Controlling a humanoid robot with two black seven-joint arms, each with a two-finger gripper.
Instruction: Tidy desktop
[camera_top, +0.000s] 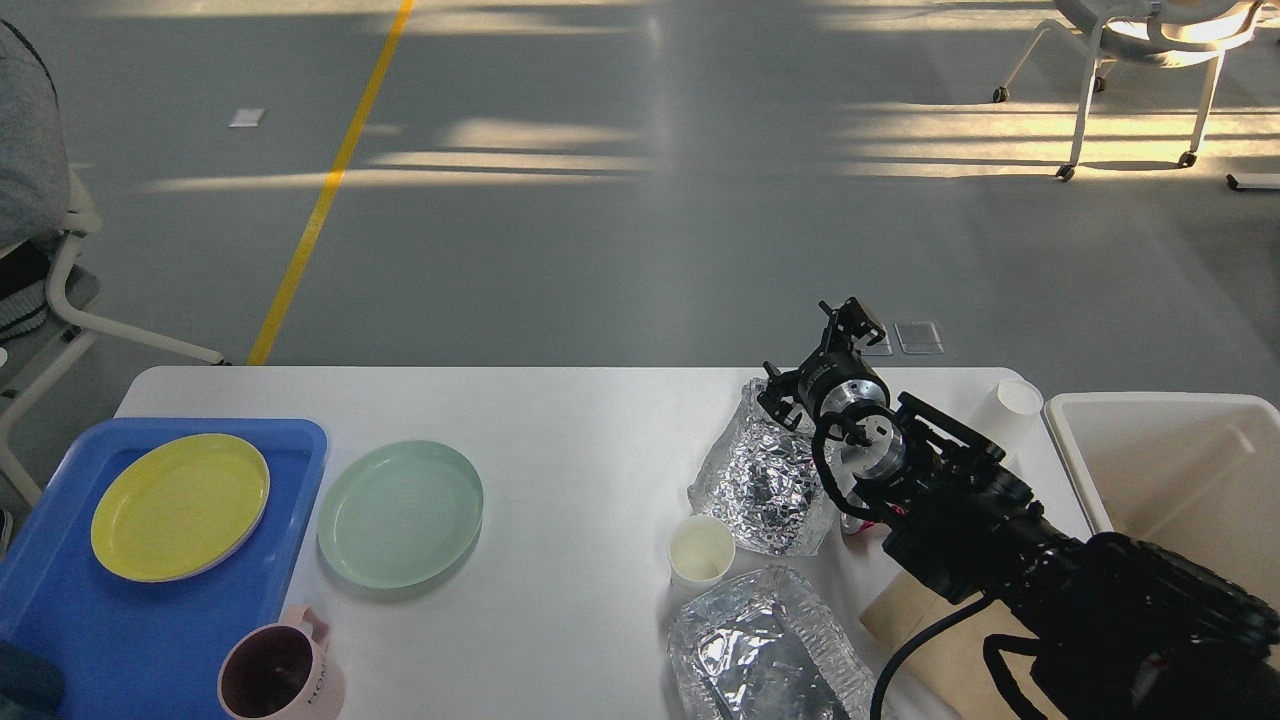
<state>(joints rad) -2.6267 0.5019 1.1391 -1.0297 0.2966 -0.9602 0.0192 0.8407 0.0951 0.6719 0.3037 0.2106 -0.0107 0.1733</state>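
Note:
The white desktop fills the lower half of the head view. On it lie a crumpled foil sheet and a foil container, with a small paper cup between them. A green plate sits left of centre and a pink mug stands near the front edge. My right arm reaches in from the lower right. Its gripper hangs above the desktop's far edge, just beyond the foil sheet. It is open, and its two fingers can be told apart. My left gripper is out of view.
A blue tray at the left holds a yellow plate. An off-white bin stands at the right edge, with a second paper cup beside it. Brown paper lies under my right arm. Chairs stand on the floor at far left and top right.

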